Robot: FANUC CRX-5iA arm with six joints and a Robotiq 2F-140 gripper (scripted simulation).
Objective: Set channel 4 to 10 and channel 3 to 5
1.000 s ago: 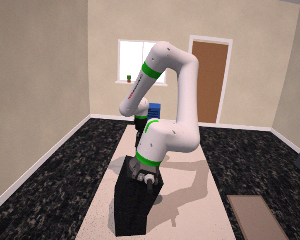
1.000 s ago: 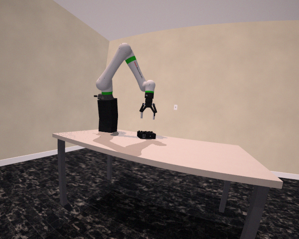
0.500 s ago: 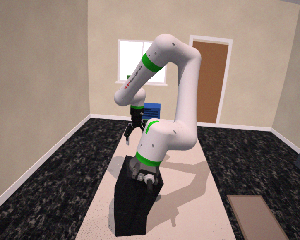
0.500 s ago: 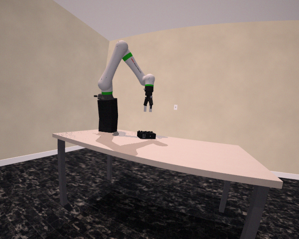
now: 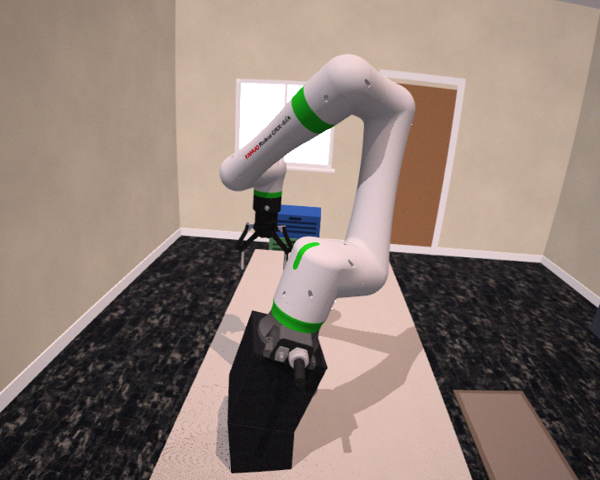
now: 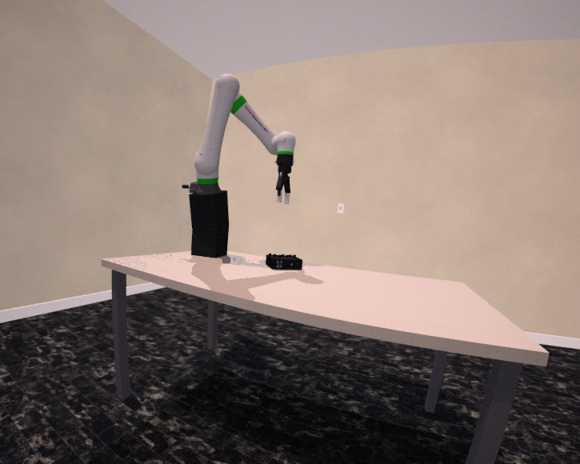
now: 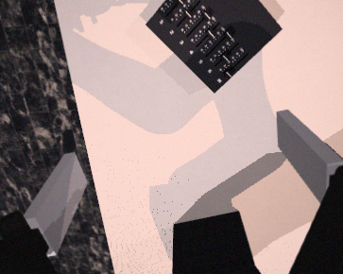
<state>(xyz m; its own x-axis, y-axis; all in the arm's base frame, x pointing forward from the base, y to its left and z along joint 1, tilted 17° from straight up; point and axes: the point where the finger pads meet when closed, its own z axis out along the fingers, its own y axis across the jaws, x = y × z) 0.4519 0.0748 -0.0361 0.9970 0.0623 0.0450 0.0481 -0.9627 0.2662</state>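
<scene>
The lighting desk (image 6: 283, 261) (image 7: 211, 40) is a small black box with several faders in parallel rows. It stands on the pale table (image 6: 380, 299) (image 7: 130, 165) (image 5: 393, 412) in front of the arm's base. In the wrist view it lies at the top, turned at a slant. The fader caps sit at different places along their scales, and the levels are too small to read. In the top view the arm hides the desk. My gripper (image 5: 264, 253) (image 6: 282, 199) (image 7: 176, 149) is open and empty. It hangs high above the table, above the desk and off to one side of it.
The arm's black pedestal (image 5: 269, 402) (image 6: 209, 224) (image 7: 211, 241) stands on the table near the desk. The table's long edge and the dark floor (image 7: 26, 94) show at the left of the wrist view. A blue cabinet (image 5: 303, 219) stands by the far wall.
</scene>
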